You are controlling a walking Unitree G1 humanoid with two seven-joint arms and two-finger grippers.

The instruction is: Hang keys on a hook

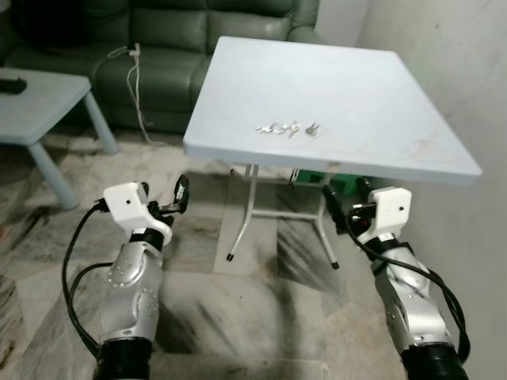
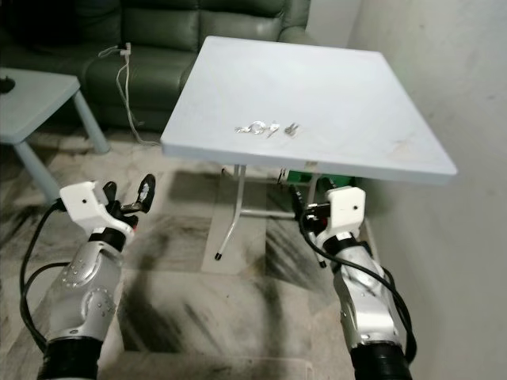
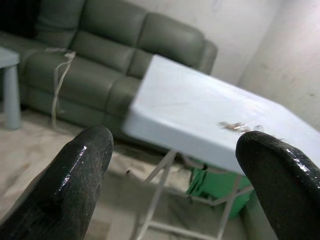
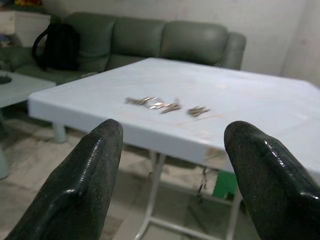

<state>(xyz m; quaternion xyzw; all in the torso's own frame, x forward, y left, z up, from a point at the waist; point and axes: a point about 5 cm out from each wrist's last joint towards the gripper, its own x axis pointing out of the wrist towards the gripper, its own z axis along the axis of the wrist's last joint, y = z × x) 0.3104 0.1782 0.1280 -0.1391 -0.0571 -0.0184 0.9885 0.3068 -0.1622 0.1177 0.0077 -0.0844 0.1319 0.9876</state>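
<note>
A bunch of silver keys lies loose on the white folding table, near its front edge. Both grippers are held in front of that edge, a little higher than the tabletop and short of the keys. My left gripper is off the table's front left corner, open, with nothing between its fingers. My right gripper is in front of the edge, right of the keys, open and empty too. In the right wrist view the keys lie straight ahead, seen between its black fingers.
A green sofa with a white cable stands behind the table. A low pale table with a dark remote is at the left. A wall runs close on the right. A green object sits under the folding table.
</note>
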